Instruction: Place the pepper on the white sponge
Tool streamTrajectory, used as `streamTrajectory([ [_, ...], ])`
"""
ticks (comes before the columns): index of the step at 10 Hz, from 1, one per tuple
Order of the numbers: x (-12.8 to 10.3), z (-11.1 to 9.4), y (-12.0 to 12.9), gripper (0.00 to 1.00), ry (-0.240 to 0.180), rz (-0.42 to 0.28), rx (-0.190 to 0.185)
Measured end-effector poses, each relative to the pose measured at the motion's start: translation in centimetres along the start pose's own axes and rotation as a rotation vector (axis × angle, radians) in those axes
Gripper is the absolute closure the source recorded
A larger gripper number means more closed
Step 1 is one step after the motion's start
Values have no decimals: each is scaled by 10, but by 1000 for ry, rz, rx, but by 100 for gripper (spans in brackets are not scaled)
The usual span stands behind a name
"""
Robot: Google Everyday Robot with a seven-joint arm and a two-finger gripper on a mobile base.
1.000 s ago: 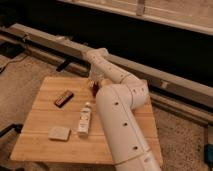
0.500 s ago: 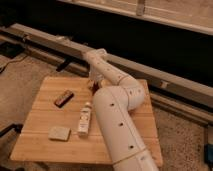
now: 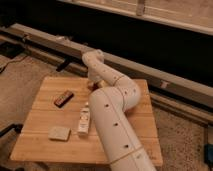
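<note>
My gripper (image 3: 92,81) hangs down from the white arm over the far middle of the wooden table (image 3: 135,135). A small reddish-brown bit that looks like the pepper (image 3: 91,86) shows right at the gripper's tip, close to the table top. I cannot tell whether it is held. The white sponge (image 3: 59,132) lies flat near the front left of the table, well away from the gripper.
A flat dark brown block (image 3: 63,97) lies on the left of the table. A slim white bottle (image 3: 84,120) lies between the sponge and my arm. My arm's elbow (image 3: 120,97) covers the table's right middle. A rail (image 3: 165,75) runs behind the table.
The arm has shifted only slightly; the gripper stays at the far middle of the table, perhaps a little lower. The objects on the table have not moved.
</note>
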Motion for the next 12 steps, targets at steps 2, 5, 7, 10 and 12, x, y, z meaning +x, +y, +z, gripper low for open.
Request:
streamTrajectory([
  [2, -4, 5, -1, 25, 8, -15, -8],
  [5, -5, 7, 1, 55, 11, -16, -11],
  [7, -5, 5, -1, 76, 11, -16, -13],
  [10, -7, 0, -2, 99, 8, -20, -16],
  [12, -8, -1, 0, 100, 15, -14, -15],
])
